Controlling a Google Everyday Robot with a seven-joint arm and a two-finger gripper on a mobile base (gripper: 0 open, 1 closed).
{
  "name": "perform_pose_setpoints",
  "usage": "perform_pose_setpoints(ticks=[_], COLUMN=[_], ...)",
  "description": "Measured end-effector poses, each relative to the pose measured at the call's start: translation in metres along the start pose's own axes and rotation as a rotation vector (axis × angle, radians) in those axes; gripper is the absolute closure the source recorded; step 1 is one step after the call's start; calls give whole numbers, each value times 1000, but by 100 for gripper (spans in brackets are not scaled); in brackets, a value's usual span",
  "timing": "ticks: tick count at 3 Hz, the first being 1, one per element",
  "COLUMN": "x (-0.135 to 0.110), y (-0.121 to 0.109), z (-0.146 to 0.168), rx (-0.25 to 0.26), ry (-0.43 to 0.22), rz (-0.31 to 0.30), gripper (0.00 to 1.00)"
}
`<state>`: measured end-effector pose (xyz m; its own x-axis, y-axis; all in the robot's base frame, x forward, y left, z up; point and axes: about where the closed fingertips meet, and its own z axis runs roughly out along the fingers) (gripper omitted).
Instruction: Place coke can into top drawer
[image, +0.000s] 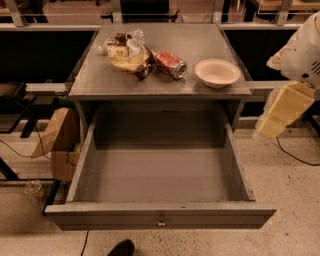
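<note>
The coke can is red with silver ends and lies on its side on the grey cabinet top, between the snack bags and the bowl. The top drawer is pulled fully out toward the front, and its grey inside is bare. My gripper is cream-coloured and hangs from the white arm at the right edge. It is beside the cabinet's right side, to the right of and higher than the can. It holds nothing that I can see.
Yellow-and-brown snack bags lie left of the can. A white bowl stands right of it. A cardboard box and a plastic cup sit on the floor at the left. A dark shoe tip shows at the bottom.
</note>
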<state>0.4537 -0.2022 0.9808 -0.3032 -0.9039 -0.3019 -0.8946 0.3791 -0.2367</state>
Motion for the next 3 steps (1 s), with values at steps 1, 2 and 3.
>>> perform_pose_setpoints(ticks=[1, 2, 3], x=[-40, -76, -81], y=[-11, -34, -40], z=[9, 17, 14], rx=[26, 65, 83], ry=[-112, -236, -261], rz=[127, 287, 329], gripper=[0, 0, 0])
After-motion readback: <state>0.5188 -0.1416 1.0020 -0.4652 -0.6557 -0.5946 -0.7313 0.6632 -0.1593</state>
